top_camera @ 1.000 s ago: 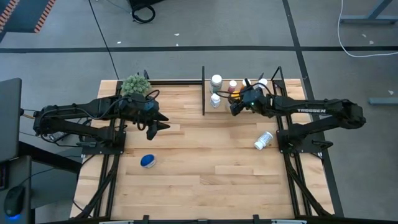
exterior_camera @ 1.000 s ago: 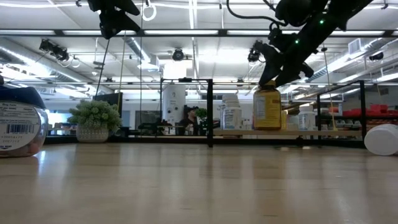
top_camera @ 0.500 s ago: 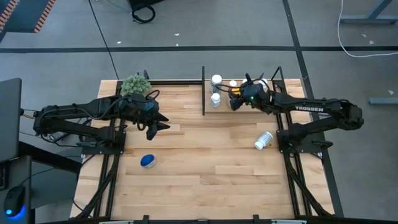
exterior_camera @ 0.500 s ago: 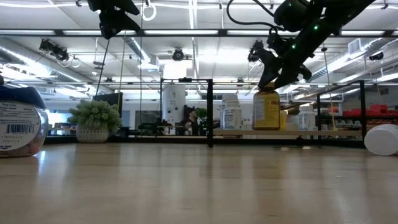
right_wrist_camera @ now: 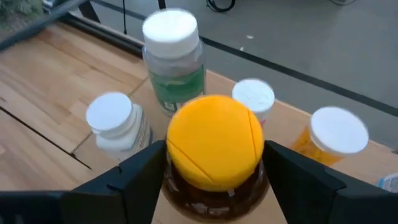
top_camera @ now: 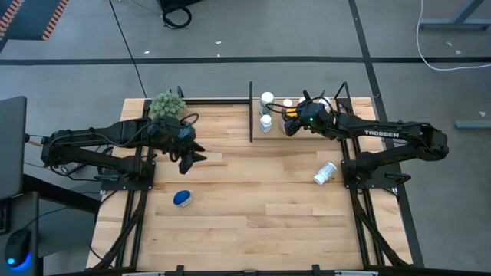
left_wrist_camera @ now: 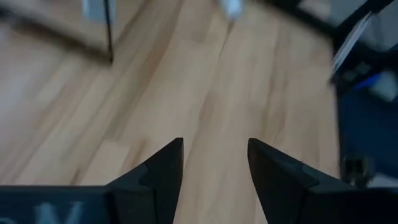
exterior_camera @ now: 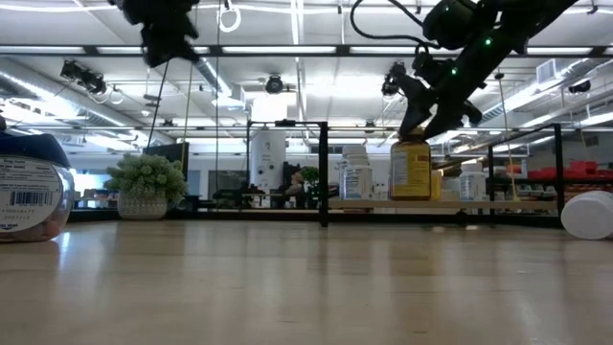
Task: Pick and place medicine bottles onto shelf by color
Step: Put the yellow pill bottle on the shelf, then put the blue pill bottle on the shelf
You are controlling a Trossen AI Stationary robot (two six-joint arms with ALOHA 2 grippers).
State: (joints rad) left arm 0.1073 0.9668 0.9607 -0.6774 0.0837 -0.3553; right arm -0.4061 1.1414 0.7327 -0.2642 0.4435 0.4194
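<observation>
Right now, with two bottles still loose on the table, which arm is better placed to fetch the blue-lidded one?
Left. The left gripper hangs open near the blue-lidded bottle, while the right gripper is at the shelf, around the yellow-lidded amber bottle.

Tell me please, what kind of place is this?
Probably a robotics lab or workshop in a large industrial hall: a plank table with two mounted arms, a grey concrete floor with cables, and ceiling strip lights.

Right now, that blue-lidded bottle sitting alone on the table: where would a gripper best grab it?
Probably across the blue-lidded bottle's body, coming straight down. It sits apart from everything, so all sides look open. The left gripper, open, hangs nearest it.
</observation>
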